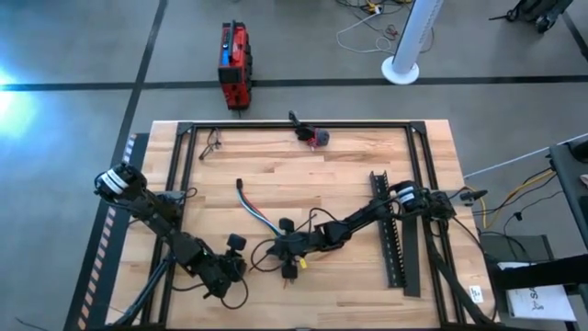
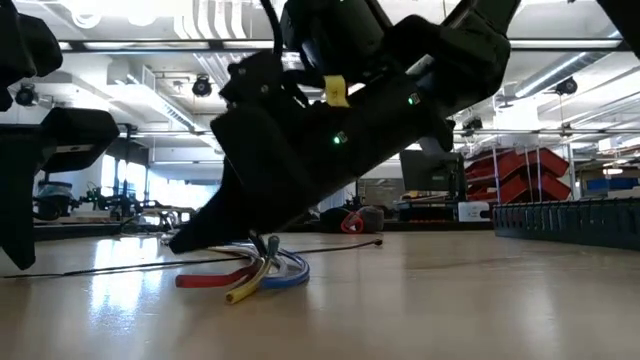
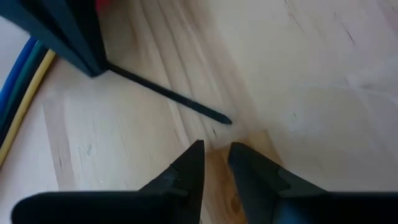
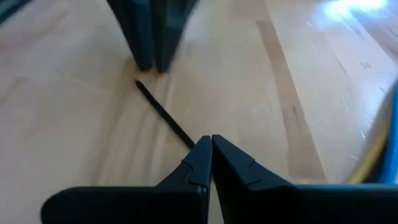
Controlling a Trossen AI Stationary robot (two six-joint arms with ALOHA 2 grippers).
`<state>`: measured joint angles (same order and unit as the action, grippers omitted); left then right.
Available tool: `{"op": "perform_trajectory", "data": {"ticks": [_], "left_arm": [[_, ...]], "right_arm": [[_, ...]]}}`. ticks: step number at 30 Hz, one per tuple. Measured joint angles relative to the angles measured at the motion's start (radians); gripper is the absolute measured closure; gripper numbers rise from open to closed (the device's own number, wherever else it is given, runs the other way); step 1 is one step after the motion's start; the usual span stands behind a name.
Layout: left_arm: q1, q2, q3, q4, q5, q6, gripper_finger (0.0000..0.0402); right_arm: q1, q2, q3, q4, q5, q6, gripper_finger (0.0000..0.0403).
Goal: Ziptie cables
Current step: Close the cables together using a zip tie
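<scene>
The cables [image 1: 254, 208], a loose bundle of yellow, blue, green and red wires, lie on the wooden table; they also show in the low view [image 2: 255, 276] and at the edge of the left wrist view [image 3: 18, 93]. My right gripper [image 4: 211, 142] is low over the table just near of them, shut on a thin black zip tie [image 4: 163, 115]. My left gripper [image 3: 216, 154] is close to the left of it, slightly open and empty, its fingers [image 4: 152, 37] just beyond the tie's free tip [image 3: 229, 121]. My right gripper pinches the zip tie between its two shut fingers partway along the strip [image 4: 191, 144]. The fingers slant down toward the table's left side and lie along the strip. The tie sticks out ahead of the fingers, low over the table, toward my left gripper.
A long black toothed rack [image 1: 390, 230] lies at the table's right. A black frame rail [image 1: 303, 125] runs around the table, with a small dark and red object [image 1: 314, 137] at the far edge. A red toolbox [image 1: 234, 62] stands on the floor beyond.
</scene>
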<state>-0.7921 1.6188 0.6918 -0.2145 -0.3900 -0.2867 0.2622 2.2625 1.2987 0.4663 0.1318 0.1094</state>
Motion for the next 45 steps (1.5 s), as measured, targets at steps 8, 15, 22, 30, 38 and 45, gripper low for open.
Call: {"op": "perform_trajectory", "data": {"ticks": [8,15,22,30,38,45], "left_arm": [[0.002,0.017,0.0,0.048,-0.006,0.052,0.0339],[0.003,0.017,0.0,0.051,-0.017,0.065,0.0331],[0.003,0.018,0.0,0.051,-0.016,0.038,0.034],[0.003,0.018,0.0,0.051,-0.02,0.02,0.0332],[0.004,0.018,-0.001,0.058,-0.02,0.016,0.034],[0.004,0.018,-0.001,0.069,-0.031,0.016,0.0329]], "right_arm": [[-0.002,0.039,0.005,0.008,-0.004,0.028,0.0403],[-0.002,0.038,0.004,-0.007,-0.021,0.02,0.0403],[0.009,-0.023,-0.008,-0.015,0.052,-0.019,0.0403],[0.008,-0.043,-0.005,-0.086,0.051,-0.022,0.0403],[0.008,-0.022,-0.001,-0.096,0.043,-0.005,0.0403],[0.008,-0.022,-0.001,-0.111,0.044,-0.005,0.0403]]}}
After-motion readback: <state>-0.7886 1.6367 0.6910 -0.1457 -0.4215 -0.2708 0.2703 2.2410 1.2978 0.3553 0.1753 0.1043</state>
